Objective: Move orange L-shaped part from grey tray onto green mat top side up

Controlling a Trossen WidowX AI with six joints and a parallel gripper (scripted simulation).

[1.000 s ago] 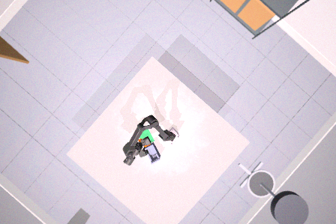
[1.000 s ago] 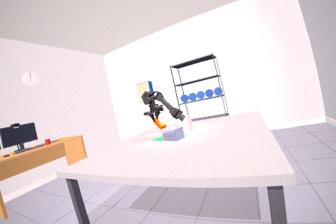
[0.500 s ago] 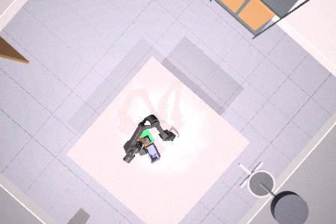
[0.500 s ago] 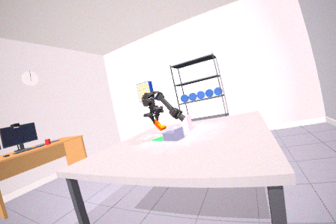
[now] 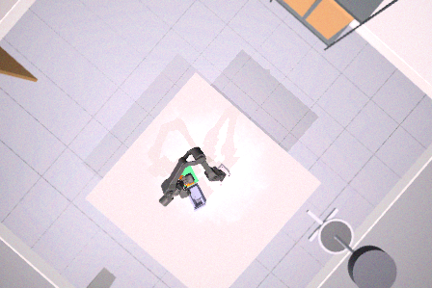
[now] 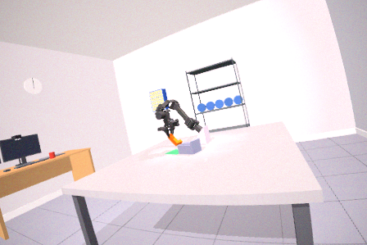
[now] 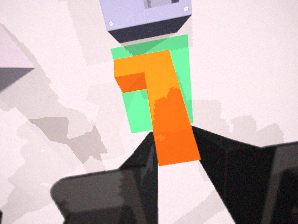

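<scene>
My gripper [image 7: 170, 133] is shut on the straight end of the orange L-shaped part [image 7: 170, 107] [image 6: 175, 140]. The part hangs tilted in the air, its L-shaped end lower and away from the fingers. In the wrist view it lies over the green mat [image 7: 135, 112] [image 6: 172, 152], which also shows under the arm in the top view [image 5: 192, 172]. The grey tray [image 7: 145, 17] [image 6: 189, 147] [image 5: 197, 196] stands beside the mat, at the top of the wrist view. Part of its pocket shows there with no orange in it. The gap between part and mat is hard to judge.
The arm's base [image 5: 215, 174] stands on the pale table [image 5: 270, 181] [image 6: 246, 166] near the tray and mat. A pale block [image 6: 205, 134] stands by the base. The tray's raised walls are close to the mat's edge.
</scene>
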